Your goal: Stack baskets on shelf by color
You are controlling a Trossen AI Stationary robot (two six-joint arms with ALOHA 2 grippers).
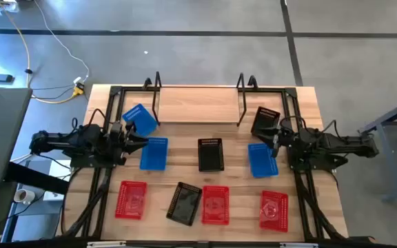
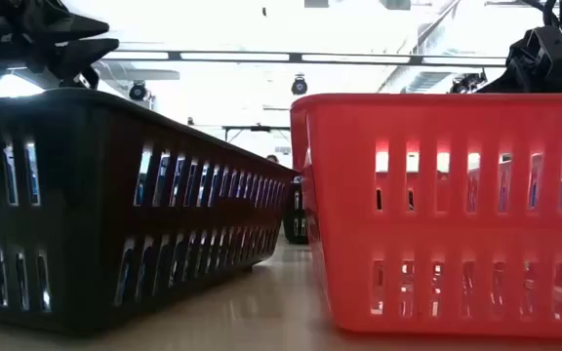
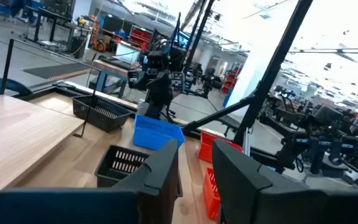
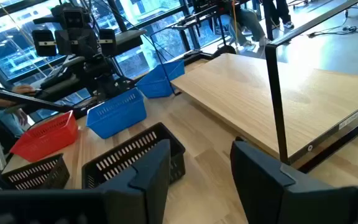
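The shelf (image 1: 200,103), a light plank between black wire uprights, stands at the table's far side. One blue basket (image 1: 140,118) lies askew by its left end and a black basket (image 1: 265,122) by its right end. In the middle row sit a blue basket (image 1: 154,153), a black basket (image 1: 211,153) and a blue basket (image 1: 261,160). Near the front are three red baskets (image 1: 131,200) (image 1: 215,204) (image 1: 274,209) and a black basket (image 1: 185,203). My left gripper (image 1: 142,142) (image 3: 194,165) hovers open by the left blue baskets. My right gripper (image 1: 274,141) (image 4: 201,165) is open between the right black and blue baskets.
The table is a slatted wooden top with a black frame (image 1: 105,124). In the low view a black basket (image 2: 115,205) and a red basket (image 2: 447,205) fill the foreground. The shelf plank (image 4: 291,93) carries nothing. A cable runs across the floor beyond the table (image 1: 54,41).
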